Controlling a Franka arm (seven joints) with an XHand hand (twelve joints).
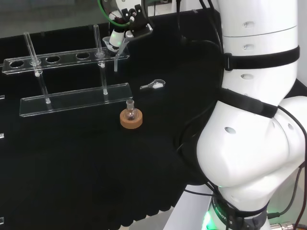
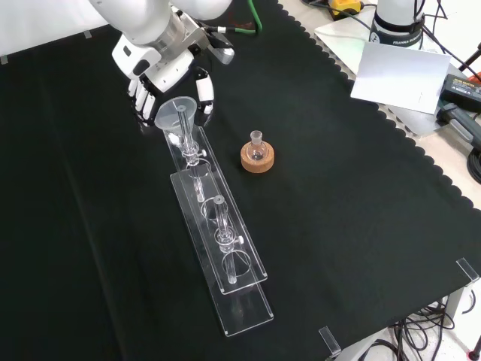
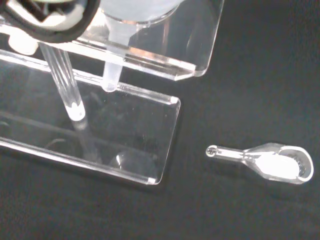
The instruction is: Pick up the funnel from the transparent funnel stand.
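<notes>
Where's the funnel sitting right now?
In the front view the funnel sits in the end hole of the clear funnel stand farthest from the camera, at upper left, with the hand right behind it and a small flask on a cork ring to its right.

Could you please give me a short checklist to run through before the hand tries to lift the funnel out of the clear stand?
1. Funnel seated in the stand's end hole, stem hanging through: ok.
2. Hand at the funnel, fingers on both sides of its rim in the front view: ok.
3. Fingers closed on the funnel: cannot tell; contact is not clearly visible.
4. Stem clear of the stand's base plate: ok, the tip hangs above it.
5. Small flask on cork ring apart from the stand: ok.
6. Small glass piece on the cloth, beside the stand's end: ok, not in the way of lifting.
</notes>
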